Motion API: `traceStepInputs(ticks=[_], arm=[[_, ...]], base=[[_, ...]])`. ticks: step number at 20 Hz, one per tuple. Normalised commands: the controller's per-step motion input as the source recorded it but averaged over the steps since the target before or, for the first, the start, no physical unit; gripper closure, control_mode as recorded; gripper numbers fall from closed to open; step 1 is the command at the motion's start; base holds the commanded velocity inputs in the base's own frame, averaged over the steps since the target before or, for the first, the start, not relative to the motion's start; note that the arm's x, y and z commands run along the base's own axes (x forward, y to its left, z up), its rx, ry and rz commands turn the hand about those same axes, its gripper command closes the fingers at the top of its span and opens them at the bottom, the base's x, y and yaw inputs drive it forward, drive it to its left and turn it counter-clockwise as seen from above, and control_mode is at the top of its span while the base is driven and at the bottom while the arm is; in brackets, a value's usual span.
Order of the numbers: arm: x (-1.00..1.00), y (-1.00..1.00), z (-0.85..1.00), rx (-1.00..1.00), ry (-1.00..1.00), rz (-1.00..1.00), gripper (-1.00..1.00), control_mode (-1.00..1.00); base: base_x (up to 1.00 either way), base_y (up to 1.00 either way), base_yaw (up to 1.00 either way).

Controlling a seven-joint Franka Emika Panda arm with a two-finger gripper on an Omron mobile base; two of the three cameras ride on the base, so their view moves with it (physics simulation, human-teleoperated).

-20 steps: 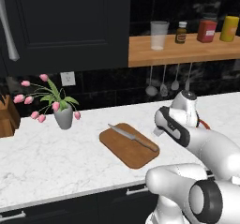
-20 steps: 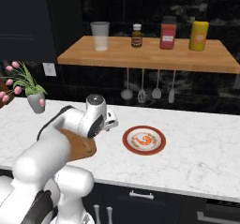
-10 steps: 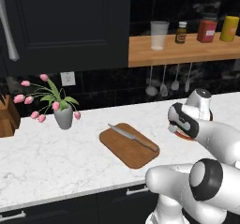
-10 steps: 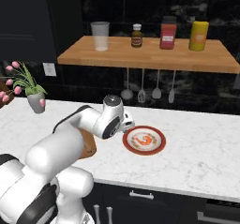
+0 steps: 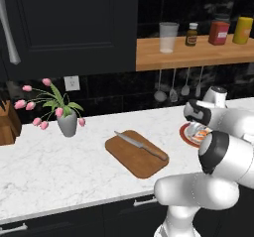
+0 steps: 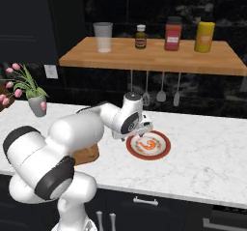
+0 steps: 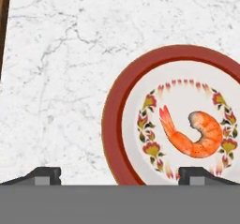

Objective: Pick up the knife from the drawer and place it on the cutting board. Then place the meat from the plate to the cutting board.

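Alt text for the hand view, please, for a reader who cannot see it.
A curled orange shrimp, the meat, lies on a white plate with a red rim, seen from above on a white marble counter. The two dark fingers stand wide apart at the bottom, holding nothing.

One knife [image 5: 140, 145], one cutting board [image 5: 136, 152]; one plate [image 7: 117, 124], one meat [image 7: 193, 134]; four shelf containers [image 6: 141, 36]

1. White marble counter [image 5: 64, 166] carries cutting board [image 5: 136, 152], plate [image 6: 148, 145] to its right, flower vase [image 5: 67, 124], knife block [image 5: 7, 127] at far left.
2. Wooden shelf [image 6: 154, 57] (above counter): glass [image 6: 102, 36], 3 bottles/jars [image 6: 173, 33].
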Motion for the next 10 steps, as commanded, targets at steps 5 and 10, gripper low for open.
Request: traceStepInputs(ticks=[5, 10], arm=[[0.18, -0.29, 0.0, -0.1, 0.02, 0.01, -1.0, -1.0], [0.0, -0.39, -0.07, -0.05, 0.0, 0.07, -1.0, -1.0]], base=[[0.0, 0.0, 0.0], [0.0, 0.0, 0.0]])
